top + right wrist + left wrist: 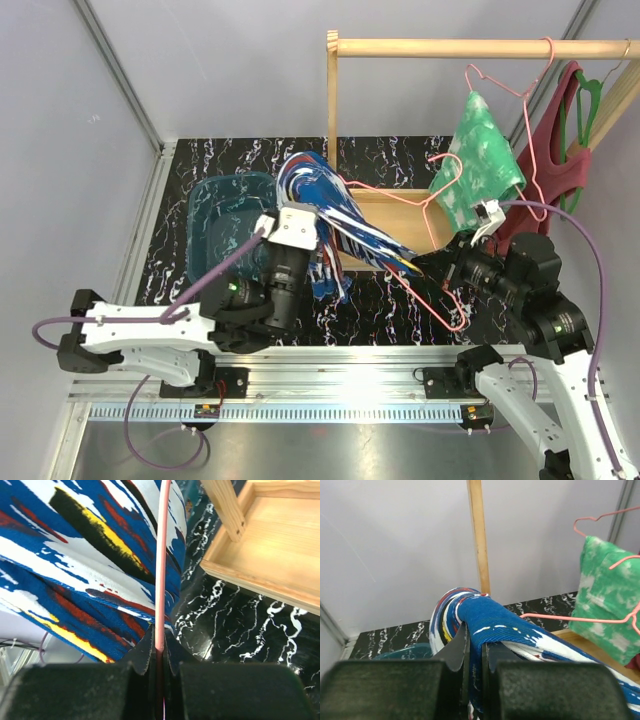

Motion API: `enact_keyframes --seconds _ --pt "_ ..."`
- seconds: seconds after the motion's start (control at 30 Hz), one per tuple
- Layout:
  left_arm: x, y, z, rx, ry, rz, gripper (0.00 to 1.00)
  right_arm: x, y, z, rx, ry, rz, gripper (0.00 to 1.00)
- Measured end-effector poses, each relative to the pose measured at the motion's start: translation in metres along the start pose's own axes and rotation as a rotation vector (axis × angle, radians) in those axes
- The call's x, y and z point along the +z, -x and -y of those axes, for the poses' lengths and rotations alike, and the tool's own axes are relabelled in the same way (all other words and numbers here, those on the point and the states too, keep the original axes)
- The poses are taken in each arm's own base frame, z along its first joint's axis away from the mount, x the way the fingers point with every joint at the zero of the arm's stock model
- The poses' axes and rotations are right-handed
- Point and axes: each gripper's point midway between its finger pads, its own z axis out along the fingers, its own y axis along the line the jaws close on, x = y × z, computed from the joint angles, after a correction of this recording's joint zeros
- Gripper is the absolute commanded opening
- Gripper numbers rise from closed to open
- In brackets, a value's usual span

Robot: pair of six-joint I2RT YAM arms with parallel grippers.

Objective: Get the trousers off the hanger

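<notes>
The blue trousers (330, 205) are lying as a long twisted band across the middle of the top view. Their long axis is running from centre-left down toward the lower right, where they are meeting the pink wire hanger (162, 555). The left gripper (475, 652) is clenching a fold at the band's left end. The right gripper (159, 652) is pinching the hanger's wire at the opposite end, its fingers pressed flat on it.

With cloth and hanger each held by a different arm, the coming move is probably turning on drawing those two ends apart along that diagonal. The left arm is the one nearer the cloth and the blue tub (215, 215) at centre-left. The green trousers (478, 160) are hanging untouched on a second hanger (500, 80) from the wooden rail (450, 47) at upper right.

The right wrist view is showing the wire crossing straight up over the patterned cloth, which the top view is not making clear. I cannot tell whether the cloth is looping around the wire or only lying against it. The left wrist view is showing the fold bulging above the closed fingers.
</notes>
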Motion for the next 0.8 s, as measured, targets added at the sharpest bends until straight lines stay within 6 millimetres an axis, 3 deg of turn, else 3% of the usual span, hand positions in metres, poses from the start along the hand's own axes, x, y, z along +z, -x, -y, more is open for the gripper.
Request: enact_keyframes --seconds 0.17,0.3,0.6,0.8 --pt "0.002 0.007 -0.004 -0.07 -0.024 0.021 0.0 -0.005 0.02 -0.015 -0.023 0.013 -0.011 0.0" --pt "0.002 0.0 -0.002 -0.091 -0.028 0.019 0.0 -0.002 0.027 -0.013 -0.047 -0.017 -0.06 0.0" --pt "-0.003 -0.014 0.024 -0.04 -0.181 0.034 0.0 0.022 -0.012 0.02 0.011 -0.105 -0.323 0.0" --pt "-0.006 -0.016 0.042 0.025 -0.28 0.057 0.0 0.028 -0.031 0.018 0.02 -0.085 -0.419 0.0"
